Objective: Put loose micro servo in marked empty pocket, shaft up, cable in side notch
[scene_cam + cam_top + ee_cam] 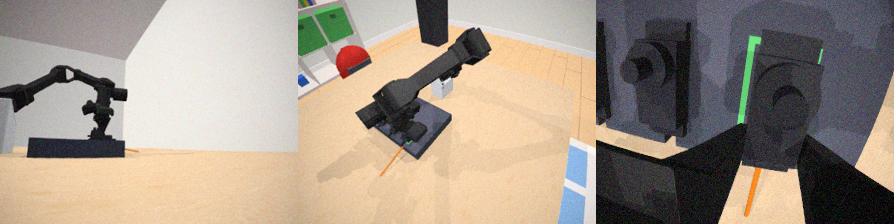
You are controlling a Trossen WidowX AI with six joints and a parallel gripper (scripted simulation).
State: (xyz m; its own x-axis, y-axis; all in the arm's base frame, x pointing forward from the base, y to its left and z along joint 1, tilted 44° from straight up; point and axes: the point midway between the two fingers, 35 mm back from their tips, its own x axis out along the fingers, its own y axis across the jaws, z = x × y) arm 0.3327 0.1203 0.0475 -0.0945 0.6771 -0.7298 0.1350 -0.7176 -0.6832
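Note:
The loose micro servo, dark grey with its round output shaft facing up toward the camera, is between the fingers of my gripper. The gripper is shut on it, low over the deck. The green pocket outline shows along the servo's left side, with a small sliver at its upper right; the servo covers the pocket itself. Whether the ears touch the deck is hidden. The orange cable runs outward past the deck's edge; the notch is hidden.
Another servo stands on the deck to the left in the wrist view, with part of one more at the frame's edge. A pale box stands beside the deck. A black column and a red ball are farther back.

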